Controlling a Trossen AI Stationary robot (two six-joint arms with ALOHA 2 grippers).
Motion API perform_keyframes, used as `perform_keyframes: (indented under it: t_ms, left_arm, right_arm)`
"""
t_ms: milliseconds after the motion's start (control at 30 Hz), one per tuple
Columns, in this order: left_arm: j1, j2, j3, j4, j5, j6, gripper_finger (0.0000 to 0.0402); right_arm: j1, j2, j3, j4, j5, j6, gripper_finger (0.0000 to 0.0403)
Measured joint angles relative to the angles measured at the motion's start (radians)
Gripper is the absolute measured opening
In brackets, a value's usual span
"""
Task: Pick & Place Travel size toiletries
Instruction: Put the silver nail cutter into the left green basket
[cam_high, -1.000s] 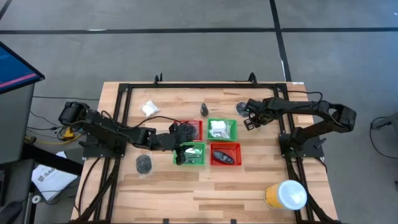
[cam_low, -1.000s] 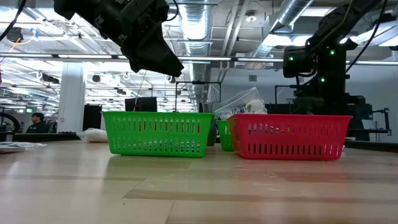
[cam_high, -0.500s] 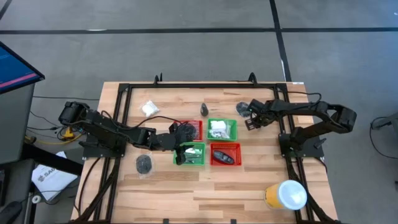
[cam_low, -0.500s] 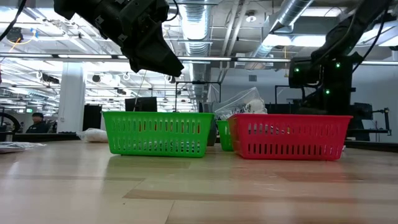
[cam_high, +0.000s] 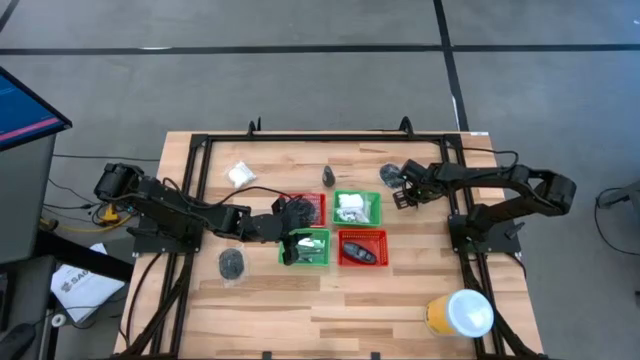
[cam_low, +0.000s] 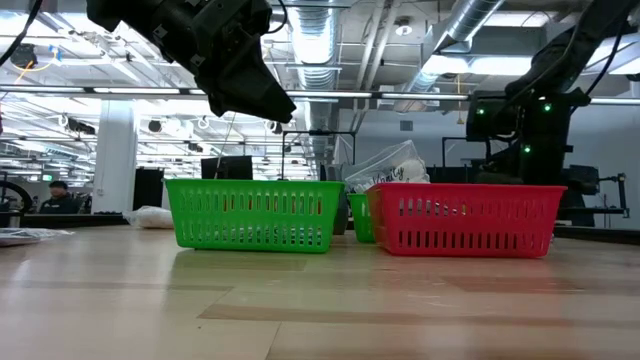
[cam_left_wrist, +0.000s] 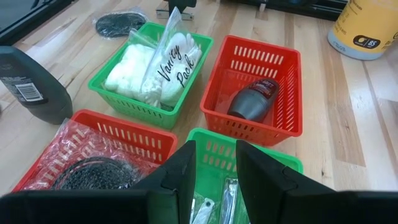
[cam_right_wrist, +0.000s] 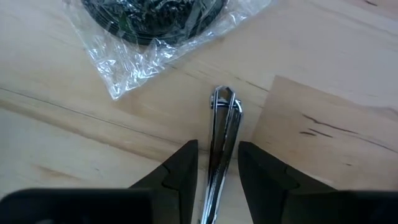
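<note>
In the right wrist view the right gripper has its fingers parted a little, a thin silver nail clipper lying on the wooden table between them; whether the pads touch it I cannot tell; just beyond lies a black coiled piece in clear wrap. The left gripper hangs slightly open and empty over the near green basket, flat metal grooming tools inside; past it a red basket holds a dark mini bottle; a far green basket holds white packets; a yellow tub stands apart.
</note>
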Motion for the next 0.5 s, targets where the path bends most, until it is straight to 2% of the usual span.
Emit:
perform_keyframes:
  t_ms: [167,367,500]
  left_arm:
    - [0.000,0.000,0.000,0.003,0.000,0.000,0.0104]
    - [0.000,0.000,0.000,0.003,0.000,0.000,0.0104]
    - [0.000,0.000,0.000,0.003,0.000,0.000,0.0104]
  right_arm:
    - [0.000,0.000,-0.003,-0.001,0.003,0.007,0.0087]
    - [0.005,0.001,-0.003,0.000,0.015,0.003,0.0016]
    - [0.024,0.002,-0.003,-0.003,0.023,0.000,0.0027]
